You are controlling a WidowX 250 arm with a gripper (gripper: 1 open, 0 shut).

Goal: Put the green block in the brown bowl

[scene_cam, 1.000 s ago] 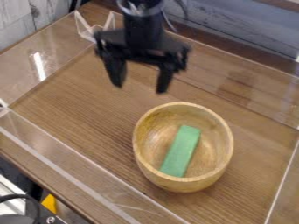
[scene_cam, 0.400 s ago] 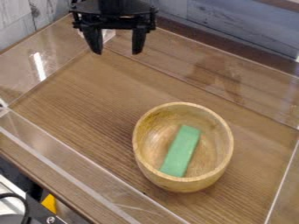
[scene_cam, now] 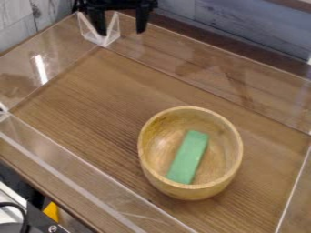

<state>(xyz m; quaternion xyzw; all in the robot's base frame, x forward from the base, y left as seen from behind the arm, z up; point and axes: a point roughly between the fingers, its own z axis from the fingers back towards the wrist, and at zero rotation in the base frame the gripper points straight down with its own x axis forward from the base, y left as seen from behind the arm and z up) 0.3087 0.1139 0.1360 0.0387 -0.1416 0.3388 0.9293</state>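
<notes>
Green block (scene_cam: pixel 188 156) lies flat inside the brown bowl (scene_cam: pixel 155 134), slanting from the lower left of the hollow up toward the upper right, its long faces clear of the rim. The bowl sits on the wood-grain counter (scene_cam: pixel 97 100) in the lower right part of the frame, inside a clear-walled enclosure (scene_cam: pixel 73 196).

At the top edge, upper left of centre, only the lower end of the gripper (scene_cam: pixel 115 18) shows: two dark fingers (scene_cam: pixel 89 20) pointing down, set wide apart with nothing between them. The rest of the arm is cut off by the frame. The gripper hangs above the far left part of the counter, beside a pale angled piece (scene_cam: pixel 100 30) at the enclosure's back corner, and is well apart from the bowl.

A second ago the gripper stood lower in the picture, nearer the middle and much closer to the bowl's upper left rim, with its whole black body and both fingers in plain view. Since then it has drawn up and away toward the upper left, its fingers spread just as wide throughout. Block and bowl have not shifted.
</notes>
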